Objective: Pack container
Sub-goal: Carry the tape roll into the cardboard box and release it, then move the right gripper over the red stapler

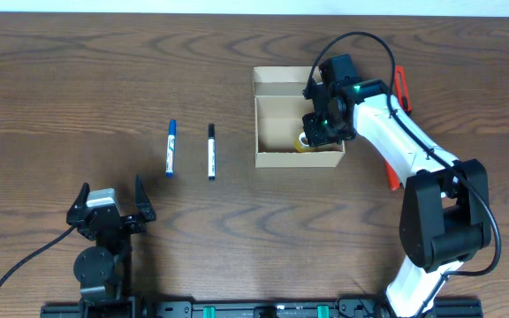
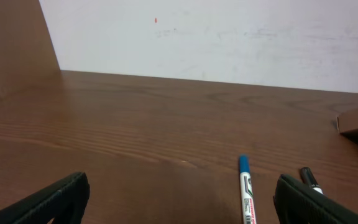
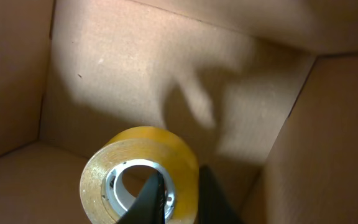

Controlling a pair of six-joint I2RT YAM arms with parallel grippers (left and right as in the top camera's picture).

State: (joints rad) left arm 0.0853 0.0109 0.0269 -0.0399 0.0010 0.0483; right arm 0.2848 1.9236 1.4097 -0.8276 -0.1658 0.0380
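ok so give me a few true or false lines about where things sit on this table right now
The left end effector is open and holds nothing. True.
The blue marker is packed in the container. False: it lies on the table beside the black marker, left of the container.
The right end effector is down inside the container, its jaws astride the wall of the tape roll. True.
The container's top is closed. False: it is open.
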